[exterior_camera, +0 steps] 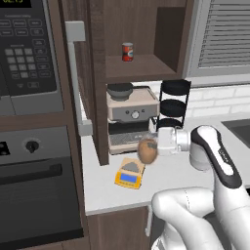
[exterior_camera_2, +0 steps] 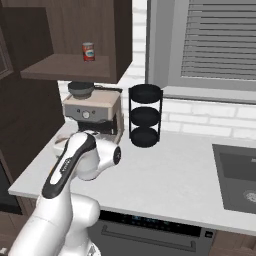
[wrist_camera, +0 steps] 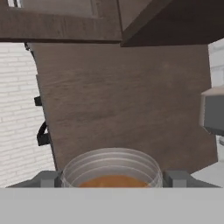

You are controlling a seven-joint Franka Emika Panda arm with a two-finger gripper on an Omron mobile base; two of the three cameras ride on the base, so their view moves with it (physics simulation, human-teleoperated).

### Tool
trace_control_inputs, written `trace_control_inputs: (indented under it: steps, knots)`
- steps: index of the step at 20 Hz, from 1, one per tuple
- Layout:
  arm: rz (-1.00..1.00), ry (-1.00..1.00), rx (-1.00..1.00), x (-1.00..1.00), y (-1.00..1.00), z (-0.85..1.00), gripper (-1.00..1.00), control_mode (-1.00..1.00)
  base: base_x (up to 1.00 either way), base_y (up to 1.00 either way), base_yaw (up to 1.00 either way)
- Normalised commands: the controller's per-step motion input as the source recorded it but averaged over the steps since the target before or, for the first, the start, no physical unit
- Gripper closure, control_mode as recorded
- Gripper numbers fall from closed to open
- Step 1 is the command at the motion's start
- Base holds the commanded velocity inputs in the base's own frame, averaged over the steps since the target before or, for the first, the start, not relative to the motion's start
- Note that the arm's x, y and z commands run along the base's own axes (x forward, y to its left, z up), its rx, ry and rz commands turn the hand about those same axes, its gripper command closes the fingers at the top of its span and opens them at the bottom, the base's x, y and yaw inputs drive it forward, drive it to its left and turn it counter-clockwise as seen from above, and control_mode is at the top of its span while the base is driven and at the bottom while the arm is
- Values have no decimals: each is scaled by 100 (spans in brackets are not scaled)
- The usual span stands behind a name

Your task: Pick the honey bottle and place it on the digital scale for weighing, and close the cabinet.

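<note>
Left base view: my gripper pinches the honey bottle above the counter. The digital scale lies at seven o'clock from the bottle, just below it. The cabinet door stands open, a red can shelved inside.

A glossy white arm of rounded segments fills the lower right of the left base view, with a dark strip along one link and grey joint seams.
</note>
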Motion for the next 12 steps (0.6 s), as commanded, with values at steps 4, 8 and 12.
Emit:
trace_control_inputs:
  steps: [4, 8, 12]
  knots:
    - [3, 0, 0, 19, 29, -42, 100, -100, 0, 0, 0]
    - [4, 0, 0, 21, 26, -34, 100, -100, 0, 0, 0]
    - [0, 0, 0, 25, 14, -36, 100, -100, 0, 0, 0]
